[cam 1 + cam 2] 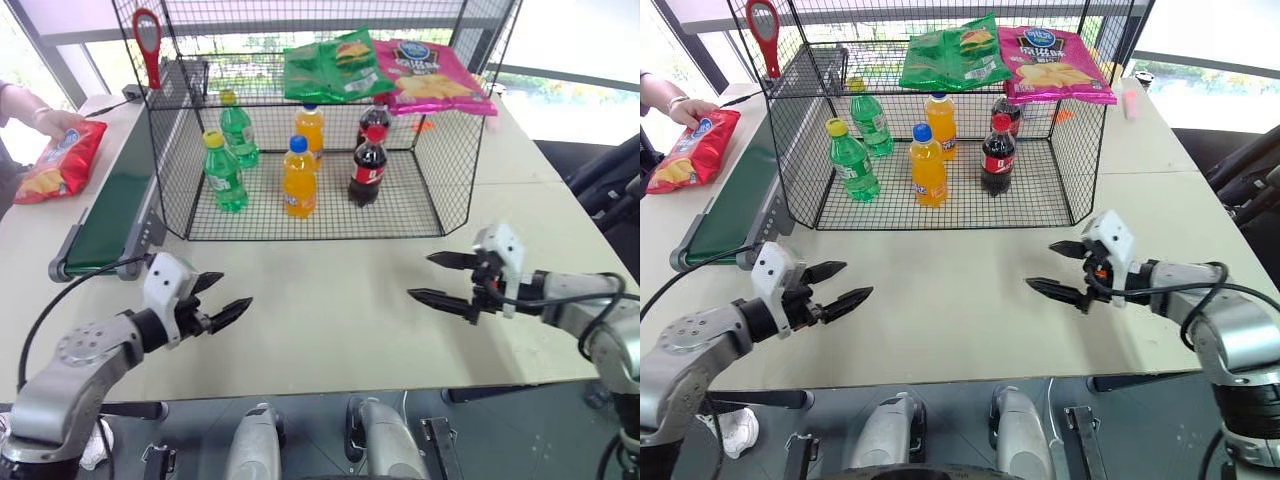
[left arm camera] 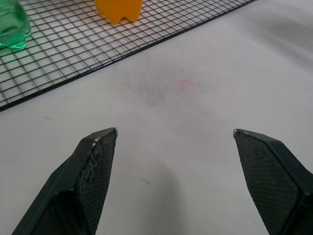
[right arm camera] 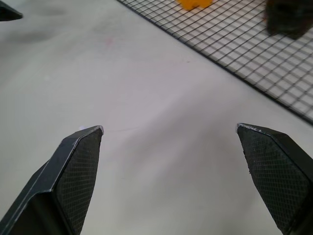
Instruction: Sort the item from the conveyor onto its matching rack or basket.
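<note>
Right now I am seeing the shiny red crinkly chip bag [image 1: 58, 163] lying on the pale tabletop [image 1: 330, 310] just left of the long dark green conveyor belt [image 1: 118, 210], a person's hand [image 1: 52, 121] resting on it. I am holding both grippers low over the table before the black wire-mesh cage [image 1: 310, 160], left gripper [image 1: 222, 298] and right gripper [image 1: 432, 277] both spread wide and holding nothing.

Green bag [image 1: 328, 68] and pink bag [image 1: 432, 76] lie side by side above six upright bottles [image 1: 299, 177].
</note>
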Motion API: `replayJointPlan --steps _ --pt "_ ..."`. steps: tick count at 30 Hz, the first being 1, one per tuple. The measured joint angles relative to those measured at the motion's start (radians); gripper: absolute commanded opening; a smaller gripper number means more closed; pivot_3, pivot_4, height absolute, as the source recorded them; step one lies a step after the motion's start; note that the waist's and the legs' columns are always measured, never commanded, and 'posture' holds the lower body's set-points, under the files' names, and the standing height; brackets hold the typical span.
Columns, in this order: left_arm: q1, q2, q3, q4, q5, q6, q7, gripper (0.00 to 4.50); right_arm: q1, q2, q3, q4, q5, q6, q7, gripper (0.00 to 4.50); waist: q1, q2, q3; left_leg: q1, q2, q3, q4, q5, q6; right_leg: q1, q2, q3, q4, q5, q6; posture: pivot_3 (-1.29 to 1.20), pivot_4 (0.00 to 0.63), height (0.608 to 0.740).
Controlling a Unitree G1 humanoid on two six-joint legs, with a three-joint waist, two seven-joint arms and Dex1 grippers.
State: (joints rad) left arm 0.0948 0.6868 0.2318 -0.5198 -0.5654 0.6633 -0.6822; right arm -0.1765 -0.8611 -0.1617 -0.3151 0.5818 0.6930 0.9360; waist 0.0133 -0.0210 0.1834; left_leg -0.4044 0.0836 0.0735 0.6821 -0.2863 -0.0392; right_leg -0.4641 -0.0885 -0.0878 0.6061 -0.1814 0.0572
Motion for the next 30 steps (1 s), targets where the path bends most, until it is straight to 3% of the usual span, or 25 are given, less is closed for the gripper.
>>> replayJointPlan --steps 30 --pt "-0.034 0.011 -0.007 -0.012 -0.017 0.013 -0.014 4.00 0.010 0.052 0.035 -0.025 -0.006 -0.002 -0.060 4.50 0.000 0.000 0.000 0.000 0.000 0.000 0.000 0.000 0.000 0.000 0.000 0.000 0.001 0.001 -0.002 0.00 0.150 0.740"
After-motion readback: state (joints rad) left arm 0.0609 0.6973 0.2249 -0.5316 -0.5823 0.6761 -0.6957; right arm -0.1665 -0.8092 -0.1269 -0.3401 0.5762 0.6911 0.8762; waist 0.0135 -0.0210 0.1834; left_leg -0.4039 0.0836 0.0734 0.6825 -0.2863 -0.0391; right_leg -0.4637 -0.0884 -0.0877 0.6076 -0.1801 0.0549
